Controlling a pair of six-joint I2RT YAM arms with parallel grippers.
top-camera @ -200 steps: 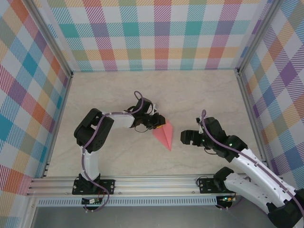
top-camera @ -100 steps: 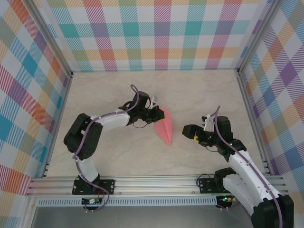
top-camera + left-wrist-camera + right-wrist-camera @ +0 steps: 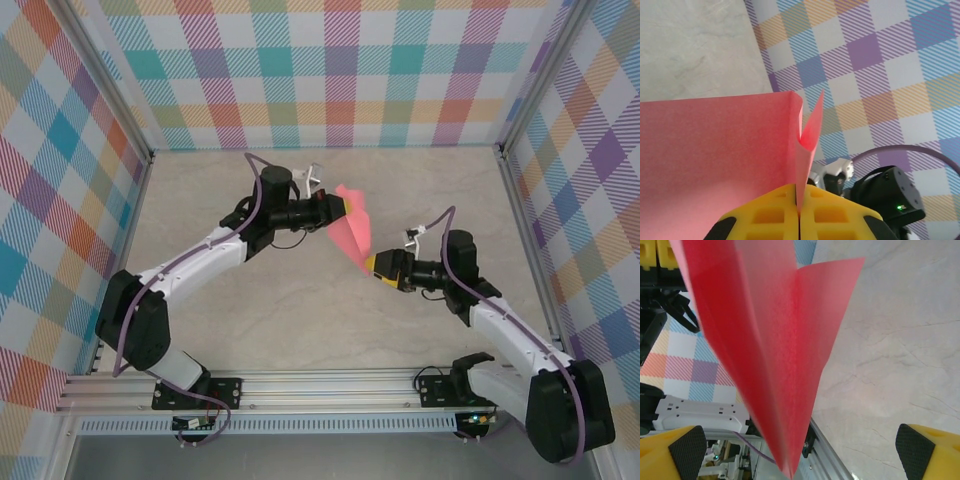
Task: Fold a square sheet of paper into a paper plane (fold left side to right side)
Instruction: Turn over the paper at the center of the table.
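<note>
Top external view: the left gripper (image 3: 340, 207) is clamped on the wide back end of the paper plane (image 3: 354, 235); the plane stretches away from those jaws toward the right gripper (image 3: 376, 266), and its nose ends right at that gripper's yellow tips. Left wrist view: the two yellow fingers (image 3: 765, 220) are pressed together on a thin edge of the paper; one flat wing spreads to the side of them and a small flap curls up beside the crease, with the checked wall (image 3: 880, 60) behind. Right wrist view: the black pads (image 3: 687, 450) stand spread far apart with nothing gripped; the nose hangs between them and touches neither. The plane is plain salmon-pink, a slim dart with a centre crease and layered wings; its long axis runs from the left gripper to the right one, point toward the right, and it appears raised over the pale marbled table (image 3: 250, 300).
</note>
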